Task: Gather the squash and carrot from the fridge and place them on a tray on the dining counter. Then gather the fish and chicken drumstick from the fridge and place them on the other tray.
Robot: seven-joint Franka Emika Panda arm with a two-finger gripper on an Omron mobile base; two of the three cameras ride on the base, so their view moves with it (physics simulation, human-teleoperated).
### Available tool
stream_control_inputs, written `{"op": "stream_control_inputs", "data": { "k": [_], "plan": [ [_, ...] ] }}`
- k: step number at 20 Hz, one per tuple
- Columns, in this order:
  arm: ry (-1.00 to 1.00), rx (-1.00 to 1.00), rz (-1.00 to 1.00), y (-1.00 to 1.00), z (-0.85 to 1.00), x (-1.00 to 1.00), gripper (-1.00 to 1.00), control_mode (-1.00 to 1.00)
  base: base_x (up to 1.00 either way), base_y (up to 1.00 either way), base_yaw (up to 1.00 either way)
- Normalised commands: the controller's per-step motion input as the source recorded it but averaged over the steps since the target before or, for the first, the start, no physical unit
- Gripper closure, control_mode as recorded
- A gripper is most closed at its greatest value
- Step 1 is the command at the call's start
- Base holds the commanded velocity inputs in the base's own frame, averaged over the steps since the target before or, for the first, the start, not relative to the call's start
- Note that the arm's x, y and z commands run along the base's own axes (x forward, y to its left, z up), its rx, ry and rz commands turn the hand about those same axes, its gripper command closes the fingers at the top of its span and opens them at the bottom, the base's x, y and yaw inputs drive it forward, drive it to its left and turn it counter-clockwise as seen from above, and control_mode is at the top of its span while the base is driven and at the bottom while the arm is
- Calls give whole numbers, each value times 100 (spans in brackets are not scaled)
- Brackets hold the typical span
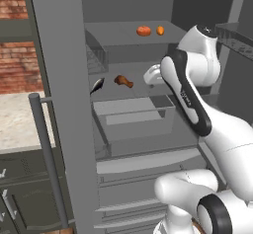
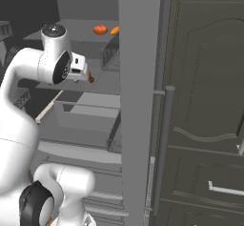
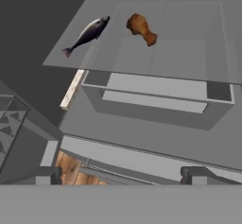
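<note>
Left base view: the fridge (image 1: 64, 104) stands open. The squash (image 1: 143, 30) and carrot (image 1: 160, 30) sit side by side on the upper shelf at about 12 o'clock; the fish (image 1: 97, 85) and chicken drumstick (image 1: 123, 81) lie one shelf lower.

Right base view: the gripper (image 2: 81, 73) is level with that lower shelf. Since vegetables come first, it should probably rise before reaching in.

Hand view: the gripper's jaws are spread wide, holding nothing, with the fish at 11 o'clock and the drumstick at 12.
</note>
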Motion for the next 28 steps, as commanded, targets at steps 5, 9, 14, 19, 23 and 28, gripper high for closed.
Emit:
{"op": "stream_control_inputs", "data": {
  "k": [5, 9, 14, 19, 23, 28],
  "plan": [
    [0, 0, 0, 0, 0, 0, -100, -100, 0, 0, 0],
    [0, 0, 0, 0, 0, 0, -100, -100, 0, 0, 0],
    [0, 0, 0, 0, 0, 0, -100, -100, 0, 0, 0],
    [0, 0, 0, 0, 0, 0, -100, -100, 0, 0, 0],
    [0, 0, -1, 0, -12, 0, -100, -100, 0, 0, 0],
    [0, -6, -1, 0, -33, 0, -100, -100, 0, 0, 0]
  ]
}}
